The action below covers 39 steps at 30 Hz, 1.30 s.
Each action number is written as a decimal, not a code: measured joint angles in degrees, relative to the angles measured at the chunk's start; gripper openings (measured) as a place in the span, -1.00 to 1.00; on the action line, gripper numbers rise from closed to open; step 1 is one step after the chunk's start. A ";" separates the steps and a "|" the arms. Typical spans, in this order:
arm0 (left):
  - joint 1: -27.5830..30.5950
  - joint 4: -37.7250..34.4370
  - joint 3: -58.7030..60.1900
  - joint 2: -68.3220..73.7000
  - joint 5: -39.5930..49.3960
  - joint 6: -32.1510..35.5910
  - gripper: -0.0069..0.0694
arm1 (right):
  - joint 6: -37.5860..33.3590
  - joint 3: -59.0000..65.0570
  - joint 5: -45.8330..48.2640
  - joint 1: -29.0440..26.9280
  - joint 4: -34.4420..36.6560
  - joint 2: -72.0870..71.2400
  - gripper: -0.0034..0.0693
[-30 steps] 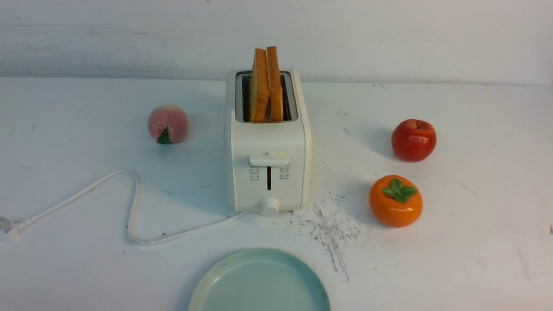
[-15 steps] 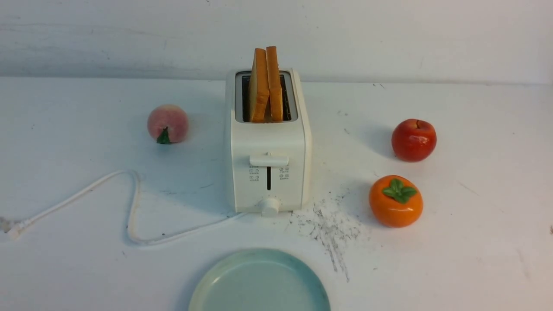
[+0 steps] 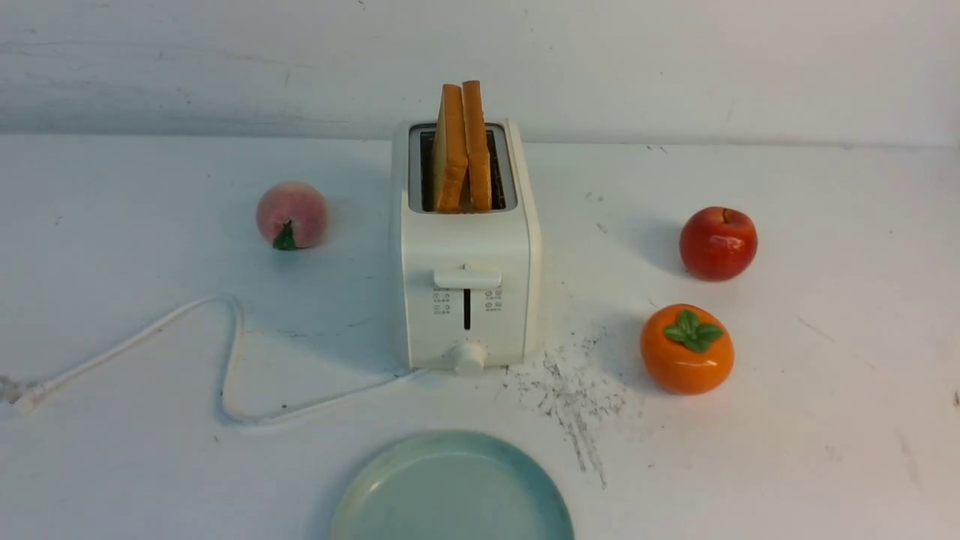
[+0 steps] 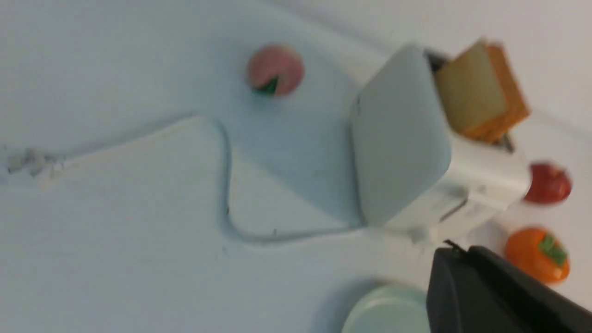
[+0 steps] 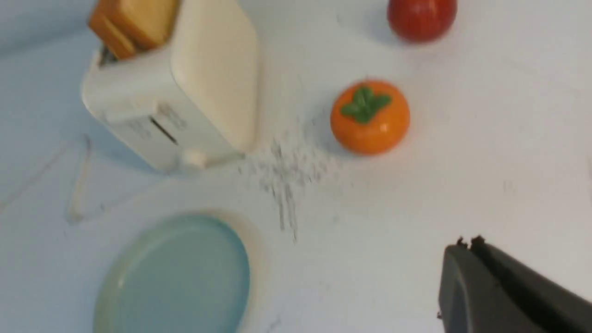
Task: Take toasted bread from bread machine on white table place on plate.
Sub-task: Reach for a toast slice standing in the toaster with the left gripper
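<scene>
The front view's bottom edge cuts off the plate [image 3: 450, 495], the bread machine [image 3: 465, 247] hides the lower part of the 2 toasted bread [image 3: 461, 146] slices, and its icons [image 3: 441, 301] are too small to read. Both blurred wrist views crop the left fingers [image 4: 485, 296] and right fingers [image 5: 499, 296], but both grippers are shut.
</scene>
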 joint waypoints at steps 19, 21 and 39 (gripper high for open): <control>-11.79 -14.44 -29.17 41.94 3.03 23.45 -0.86 | -4.81 -0.07 3.15 0.00 1.72 6.40 -0.93; -14.53 -9.20 -32.87 45.92 3.20 19.59 -0.86 | -4.81 -0.07 2.75 0.00 1.77 6.40 -0.93; -24.17 10.61 -46.03 66.04 -4.15 11.66 0.39 | -4.93 -0.07 0.91 0.00 2.37 6.40 -0.91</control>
